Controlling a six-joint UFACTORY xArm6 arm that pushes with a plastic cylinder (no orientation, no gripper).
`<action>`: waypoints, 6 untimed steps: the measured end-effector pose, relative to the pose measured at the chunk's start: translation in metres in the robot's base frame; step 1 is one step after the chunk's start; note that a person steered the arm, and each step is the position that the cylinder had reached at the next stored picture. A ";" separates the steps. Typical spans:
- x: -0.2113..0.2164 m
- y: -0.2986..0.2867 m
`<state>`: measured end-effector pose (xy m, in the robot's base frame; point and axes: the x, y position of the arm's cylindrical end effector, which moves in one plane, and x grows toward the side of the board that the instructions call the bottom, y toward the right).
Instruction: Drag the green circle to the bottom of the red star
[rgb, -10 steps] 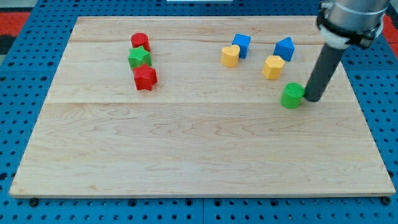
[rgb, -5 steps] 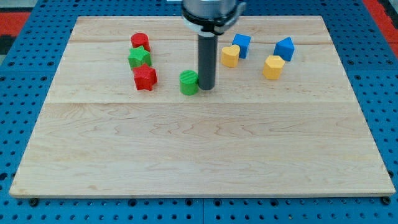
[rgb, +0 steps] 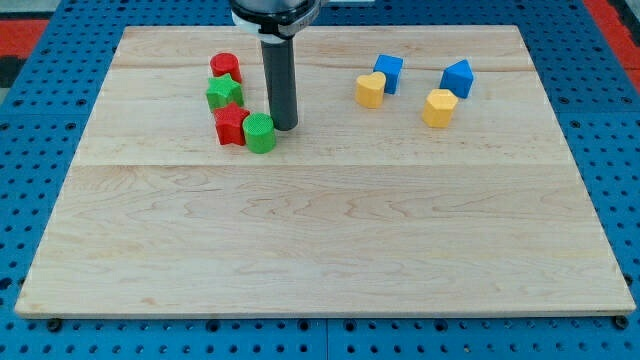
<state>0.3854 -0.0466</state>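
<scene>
The arm enters from the view's top, left of centre. Its dark rod stands nearly upright, leaning slightly. My tip (rgb: 285, 127) rests at board height in the upper-left area of the board.

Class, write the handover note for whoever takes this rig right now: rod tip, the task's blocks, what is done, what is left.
My tip sits just to the view's right of the green circle, close against it.
The green circle lies at the lower right of the red star, touching or nearly so.
Done: the circle is beside the star.
Left: nudge it round toward the view's bottom-left until it sits directly below the star, without shoving the star. The green star and red block above need no moving.
</scene>
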 end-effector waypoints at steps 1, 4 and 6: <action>0.012 0.000; 0.004 0.004; 0.039 -0.021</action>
